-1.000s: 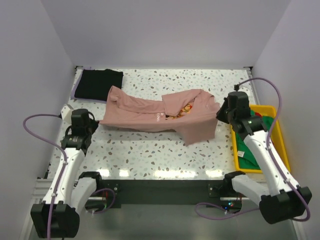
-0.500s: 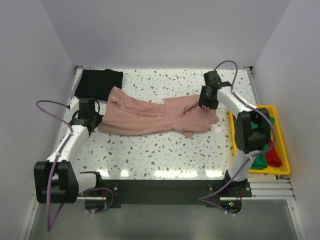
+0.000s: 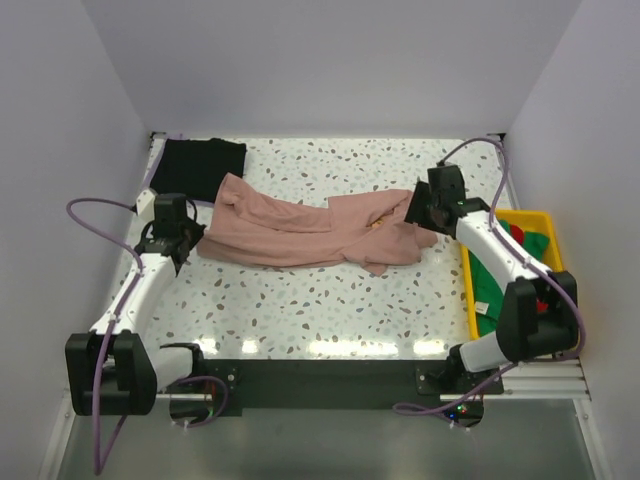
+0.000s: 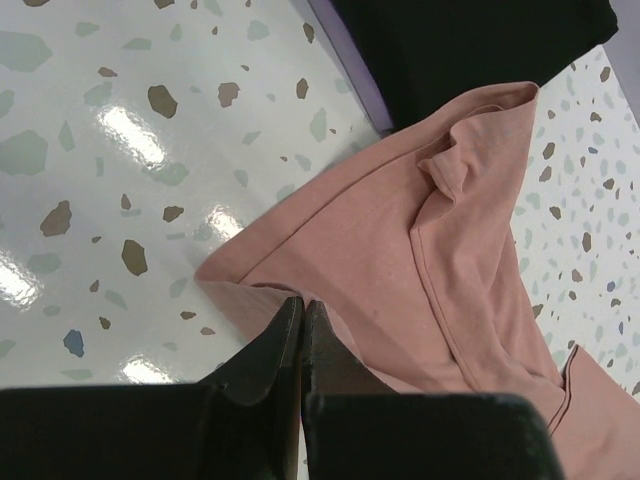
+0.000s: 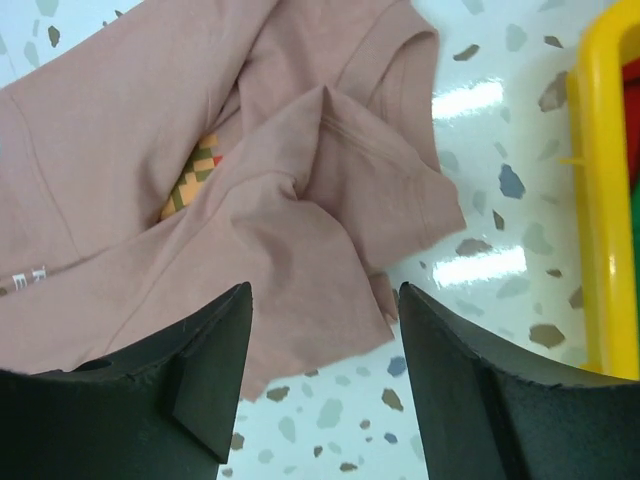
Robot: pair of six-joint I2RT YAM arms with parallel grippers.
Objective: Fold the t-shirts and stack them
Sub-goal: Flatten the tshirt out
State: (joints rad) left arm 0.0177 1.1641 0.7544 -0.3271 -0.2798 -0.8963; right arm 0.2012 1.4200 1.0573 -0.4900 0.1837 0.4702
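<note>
Clamping dusty-pink t-shirt (image 4: 380, 260) hem in left gripper (image 4: 302, 300), with right gripper (image 5: 325, 290) spread apart just above its crumpled sleeve end.

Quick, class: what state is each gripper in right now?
Left gripper: closed, pinching the edge of the dusty-pink cloth t-shirt.
Right gripper: open, holding nothing.

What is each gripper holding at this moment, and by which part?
The left gripper pinches the pink t-shirt by the folded edge at its left end. The right gripper is open over the other end, holding nothing.
</note>
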